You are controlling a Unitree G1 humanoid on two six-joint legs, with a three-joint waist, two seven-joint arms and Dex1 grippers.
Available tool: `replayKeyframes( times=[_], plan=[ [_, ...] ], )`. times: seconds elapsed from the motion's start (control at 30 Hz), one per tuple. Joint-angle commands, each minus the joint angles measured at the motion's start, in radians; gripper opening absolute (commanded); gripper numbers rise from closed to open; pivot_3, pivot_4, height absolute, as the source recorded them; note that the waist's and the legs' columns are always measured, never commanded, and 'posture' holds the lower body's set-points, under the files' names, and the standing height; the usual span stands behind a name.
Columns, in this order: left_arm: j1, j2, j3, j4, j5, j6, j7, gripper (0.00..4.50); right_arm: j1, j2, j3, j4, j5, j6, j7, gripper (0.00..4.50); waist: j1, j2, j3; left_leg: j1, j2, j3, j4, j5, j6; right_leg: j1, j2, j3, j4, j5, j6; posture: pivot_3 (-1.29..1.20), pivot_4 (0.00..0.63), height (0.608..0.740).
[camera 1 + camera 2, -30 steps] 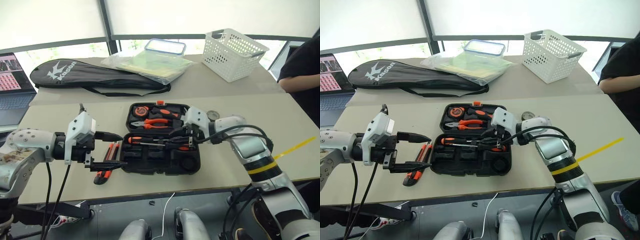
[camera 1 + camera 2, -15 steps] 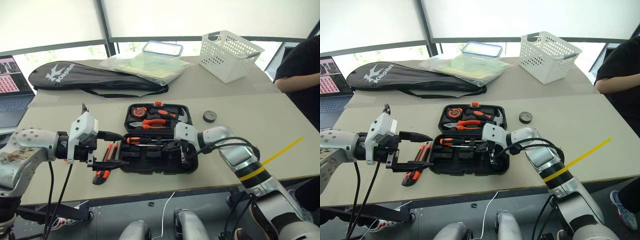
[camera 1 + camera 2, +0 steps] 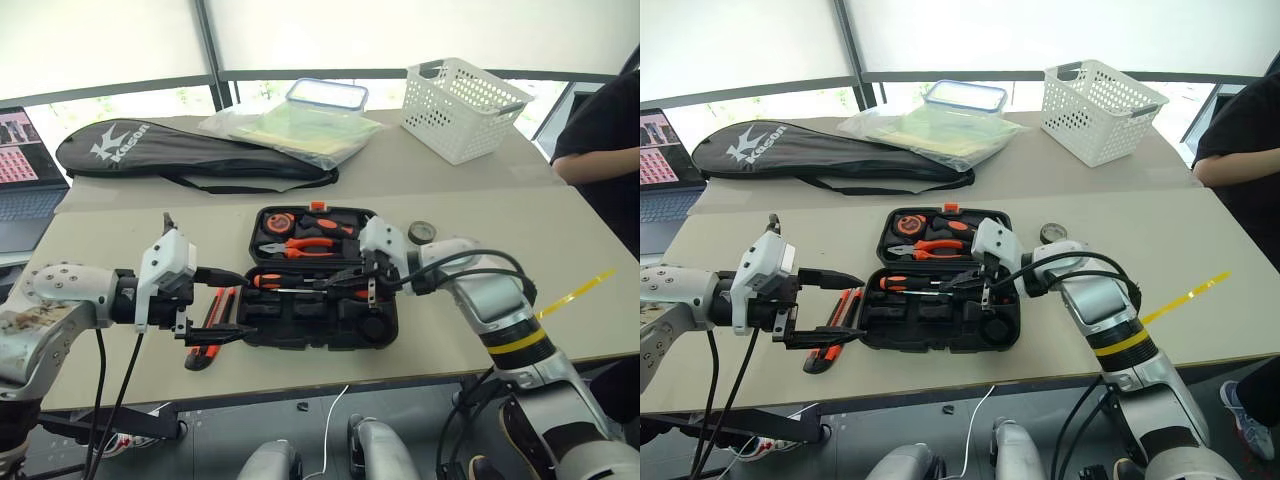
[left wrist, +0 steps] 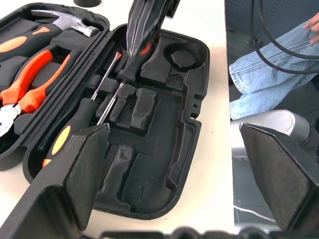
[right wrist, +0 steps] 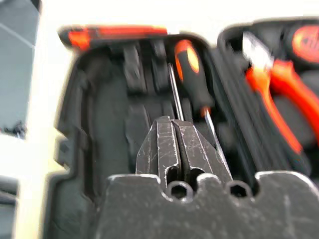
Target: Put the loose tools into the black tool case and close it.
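Black fingers of my right claw (image 3: 978, 285) are clenched on nothing, tips down over the two screwdrivers (image 3: 930, 283) already bedded in the black tool case (image 3: 940, 335), which lies open. Beside my left claw (image 3: 225, 303) (spread wide, empty, hovering off the case's end), the utility knife (image 3: 205, 350) and a slim red tool lie loose on the surface (image 3: 120, 360). Beyond my right wrist sits the tape roll (image 3: 425, 232). I judge three items and the closing remain; bare surface around the case gives room.
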Motion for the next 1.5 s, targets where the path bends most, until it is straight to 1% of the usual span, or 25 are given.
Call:
replayKeyframes(
  times=[0.03, 0.13, 0.23, 0.33, 0.43, 0.53, 0.6, 0.7, 0.8, 0.87, 0.93, 1.0, 1.13, 1.2, 1.27, 1.3, 1.33, 1.37, 1.4, 1.43, 1.5],
  plan=[
    [-0.023, 0.015, 0.022, -0.010, 0.001, -0.019, -0.004, 4.50, 0.009, 0.007, 0.039, 0.032, -0.056, -0.060, -0.020, 0.03, 0.000, 0.000, 0.000, 0.000, 0.000, 0.000, 0.000, 0.000, 0.000, 0.000, 0.000, 0.000, 0.000, 0.000, 0.000, 0.00, 0.150, 0.740],
    [-0.032, 0.016, 0.017, -0.006, 0.003, -0.018, -0.005, 4.50, 0.036, -0.010, 0.091, 0.044, -0.106, -0.107, -0.010, 0.03, 0.000, 0.000, 0.000, 0.000, 0.000, 0.000, 0.000, 0.000, 0.000, 0.000, 0.000, 0.000, 0.000, 0.000, 0.000, 0.00, 0.150, 0.740],
    [-0.032, 0.018, 0.018, -0.006, 0.004, -0.017, -0.007, 4.50, 0.045, -0.006, 0.088, 0.041, -0.116, -0.123, -0.022, 0.03, 0.000, 0.000, 0.000, 0.001, 0.000, 0.000, 0.000, 0.000, 0.000, 0.000, 0.000, 0.000, 0.000, 0.000, 0.000, 0.00, 0.150, 0.740],
    [-0.028, 0.019, 0.021, -0.006, 0.003, -0.014, -0.005, 4.50, 0.033, 0.013, 0.036, 0.017, -0.072, -0.090, -0.032, 0.03, 0.000, 0.000, 0.000, 0.002, 0.000, 0.000, 0.001, 0.000, 0.000, 0.001, 0.000, 0.000, 0.000, 0.000, 0.000, 0.00, 0.150, 0.740],
    [-0.011, 0.016, 0.037, -0.012, -0.001, -0.004, 0.012, 4.50, 0.013, 0.023, -0.052, -0.038, 0.034, -0.023, -0.011, 0.03, 0.000, 0.000, 0.000, 0.001, 0.000, 0.000, 0.001, 0.000, -0.001, 0.001, 0.000, 0.000, 0.000, 0.000, 0.000, 0.00, 0.150, 0.740],
    [0.042, 0.013, 0.092, -0.036, -0.020, 0.018, 0.038, 4.50, -0.019, 0.015, -0.108, -0.071, 0.103, 0.049, -0.001, 0.03, -0.002, 0.000, 0.000, 0.001, 0.000, 0.000, 0.000, 0.000, 0.000, 0.000, 0.000, 0.000, 0.000, 0.000, 0.000, 0.00, 0.150, 0.740],
    [0.082, 0.010, 0.125, -0.056, -0.027, 0.025, 0.052, 4.50, -0.036, 0.015, -0.118, -0.060, 0.112, 0.061, -0.008, 0.03, -0.005, 0.000, 0.000, 0.001, 0.001, 0.000, 0.000, 0.000, 0.000, 0.000, 0.000, 0.001, 0.000, 0.000, 0.000, 0.00, 0.150, 0.740],
    [0.127, 0.005, 0.152, -0.089, -0.033, 0.030, 0.071, 4.50, -0.050, 0.022, -0.085, 0.011, 0.061, 0.007, -0.018, 0.03, -0.004, 0.000, 0.000, 0.001, 0.001, 0.000, -0.001, 0.000, 0.000, 0.000, 0.000, 0.000, 0.000, 0.000, 0.000, 0.00, 0.150, 0.740],
    [0.137, 0.003, 0.162, -0.113, -0.046, 0.041, 0.090, 4.50, -0.048, 0.032, -0.034, 0.081, 0.010, -0.044, -0.014, 0.03, 0.001, 0.000, 0.000, 0.000, 0.001, 0.000, -0.001, 0.000, 0.000, 0.000, 0.000, 0.000, 0.000, 0.000, 0.000, 0.00, 0.150, 0.740],
    [0.140, 0.005, 0.166, -0.120, -0.054, 0.046, 0.098, 4.50, -0.042, 0.034, -0.006, 0.105, -0.015, -0.070, -0.006, 0.03, 0.001, 0.000, 0.000, 0.000, 0.000, 0.000, 0.000, 0.000, 0.000, 0.000, 0.000, -0.001, 0.000, 0.000, 0.000, 0.00, 0.150, 0.740],
    [0.151, 0.009, 0.176, -0.119, -0.050, 0.047, 0.106, 4.50, -0.016, 0.020, 0.055, 0.118, -0.065, -0.112, 0.010, 0.03, 0.001, 0.000, 0.000, 0.000, 0.000, 0.000, 0.000, 0.000, 0.000, 0.000, 0.000, 0.000, 0.000, 0.000, 0.000, 0.00, 0.150, 0.740],
    [0.169, 0.011, 0.192, -0.113, -0.039, 0.049, 0.119, 4.50, 0.001, 0.015, 0.077, 0.123, -0.092, -0.147, 0.010, 0.03, -0.001, 0.000, 0.000, 0.001, 0.000, 0.000, -0.001, 0.000, -0.001, 0.000, 0.000, 0.000, 0.000, 0.000, 0.000, 0.00, 0.150, 0.740],
    [0.266, -0.008, 0.309, -0.060, 0.007, 0.064, 0.188, 4.50, -0.019, 0.047, -0.024, 0.094, -0.025, -0.145, -0.033, 0.03, -0.007, 0.000, 0.000, 0.002, 0.001, 0.000, -0.001, 0.000, -0.001, 0.000, 0.000, 0.000, 0.000, 0.000, 0.000, 0.00, 0.150, 0.740],
    [0.303, -0.017, 0.346, -0.054, 0.011, 0.064, 0.204, 4.50, -0.025, 0.052, -0.055, 0.081, -0.004, -0.150, -0.040, 0.03, -0.006, 0.000, 0.000, 0.002, 0.001, 0.000, -0.001, 0.001, -0.001, 0.000, 0.001, 0.000, 0.000, 0.000, -0.001, 0.00, 0.150, 0.740],
    [0.407, -0.062, 0.458, -0.031, 0.041, 0.071, 0.245, 4.50, -0.058, 0.051, -0.160, 0.003, 0.125, -0.046, -0.026, 0.03, -0.006, 0.001, 0.001, 0.001, 0.001, 0.000, -0.001, 0.001, -0.001, 0.000, 0.001, 0.000, 0.000, 0.000, -0.001, 0.00, 0.150, 0.740],
    [0.452, -0.080, 0.503, -0.023, 0.052, 0.070, 0.256, 4.50, -0.070, 0.046, -0.197, -0.033, 0.176, -0.002, -0.018, 0.30, -0.008, 0.002, 0.001, 0.001, 0.001, 0.000, -0.001, 0.001, -0.001, 0.000, 0.000, 0.000, 0.000, 0.000, -0.001, 0.00, 0.150, 0.740],
    [0.532, -0.119, 0.584, -0.020, 0.070, 0.073, 0.266, 4.50, -0.082, 0.014, -0.243, -0.103, 0.266, 0.079, 0.016, 0.59, -0.010, 0.002, 0.001, 0.001, 0.001, 0.000, -0.001, 0.001, -0.001, -0.001, 0.000, 0.001, 0.000, 0.000, -0.001, 0.00, 0.150, 0.740],
    [0.598, -0.154, 0.652, -0.024, 0.073, 0.085, 0.273, 4.50, -0.082, -0.021, -0.273, -0.167, 0.337, 0.135, 0.052, 0.79, -0.012, 0.002, 0.001, 0.000, 0.001, 0.000, -0.002, 0.001, -0.001, -0.002, 0.000, 0.001, 0.000, 0.000, -0.001, 0.00, 0.150, 0.740],
    [0.660, -0.187, 0.712, -0.029, 0.075, 0.090, 0.277, 4.50, -0.080, -0.056, -0.297, -0.226, 0.400, 0.185, 0.081, 1.17, -0.012, 0.002, 0.001, -0.001, 0.002, 0.000, -0.003, 0.001, -0.001, -0.003, 0.000, 0.000, 0.000, 0.000, -0.001, 0.00, 0.150, 0.740],
    [0.706, -0.211, 0.750, -0.030, 0.085, 0.087, 0.283, 4.50, -0.076, -0.084, -0.313, -0.270, 0.445, 0.218, 0.100, 1.52, -0.011, 0.002, 0.001, -0.001, 0.002, -0.001, -0.004, 0.000, -0.001, -0.004, 0.000, 0.000, 0.000, 0.000, -0.001, 0.00, 0.150, 0.740],
    [0.768, -0.236, 0.777, -0.013, 0.123, 0.063, 0.300, 4.50, -0.068, -0.127, -0.335, -0.329, 0.510, 0.262, 0.115, 2.08, -0.003, 0.001, 0.000, -0.002, 0.005, -0.001, -0.005, -0.002, -0.002, -0.003, 0.001, -0.003, -0.001, 0.000, -0.001, 0.00, 0.150, 0.740]
  ],
)
